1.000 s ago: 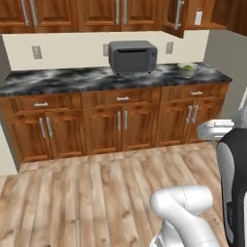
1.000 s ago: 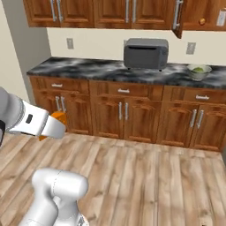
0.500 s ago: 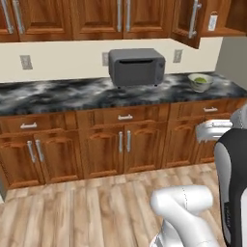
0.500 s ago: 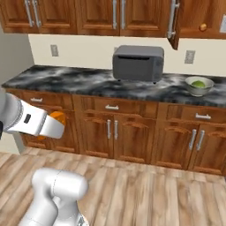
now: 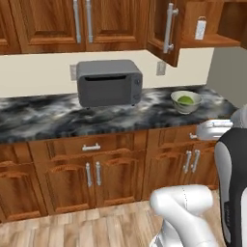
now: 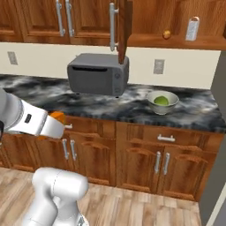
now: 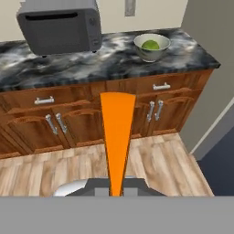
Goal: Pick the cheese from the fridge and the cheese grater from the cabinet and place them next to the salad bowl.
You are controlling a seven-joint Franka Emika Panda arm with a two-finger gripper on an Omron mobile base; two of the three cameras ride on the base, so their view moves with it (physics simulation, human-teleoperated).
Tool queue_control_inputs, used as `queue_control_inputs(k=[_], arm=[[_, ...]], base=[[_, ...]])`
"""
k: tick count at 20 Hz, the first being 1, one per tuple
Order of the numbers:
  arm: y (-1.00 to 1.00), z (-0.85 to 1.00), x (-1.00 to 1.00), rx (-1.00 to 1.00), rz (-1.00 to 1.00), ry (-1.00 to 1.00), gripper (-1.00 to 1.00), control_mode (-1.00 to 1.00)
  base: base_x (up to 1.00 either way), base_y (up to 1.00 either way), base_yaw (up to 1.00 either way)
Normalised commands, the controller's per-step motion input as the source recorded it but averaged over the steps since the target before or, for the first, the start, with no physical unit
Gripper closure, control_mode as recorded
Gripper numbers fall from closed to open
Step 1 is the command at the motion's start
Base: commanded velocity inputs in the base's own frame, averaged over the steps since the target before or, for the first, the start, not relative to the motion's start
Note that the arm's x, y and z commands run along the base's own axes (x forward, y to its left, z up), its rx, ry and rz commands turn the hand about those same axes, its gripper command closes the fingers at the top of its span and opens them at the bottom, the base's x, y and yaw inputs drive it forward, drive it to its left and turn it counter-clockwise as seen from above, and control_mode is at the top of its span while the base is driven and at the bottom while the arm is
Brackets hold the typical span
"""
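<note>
Pinching the smooth orange cheese point(image 7: 117, 137) wedge, the pincer point(image 7: 117, 191) faces the marbled counter point(image 7: 109, 59)

In the hand view, the cheese point(image 7: 117, 137) is running down to the gripper, which is hiding its gripped end. In the right base view, the arm is covering most of it, with the hand's fingertips behind it.

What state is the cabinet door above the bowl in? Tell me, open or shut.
Open. The cabinet door swings out from the frame, baring the shelf with the grater and a small ball.
</note>
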Motion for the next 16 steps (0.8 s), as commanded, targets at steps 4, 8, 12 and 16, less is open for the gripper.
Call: queue_control_inputs(k=[4, 8, 12, 16], arm=[[0.0, 0.0, 0.0, 0.0, 0.0, 0.0, 1.0, 1.0], [0.0, 0.0, 0.0, 0.0, 0.0, 0.0, 1.0, 1.0], [0.0, 0.0, 0.0, 0.0, 0.0, 0.0, 1.0, 1.0], [0.0, 0.0, 0.0, 0.0, 0.0, 0.0, 1.0, 1.0]], base=[[0.7, -1.0, 0.0], [-0.01, -0.54, 0.06], [0.37, -0.3, 0.29], [0.71, -0.18, 0.31]])
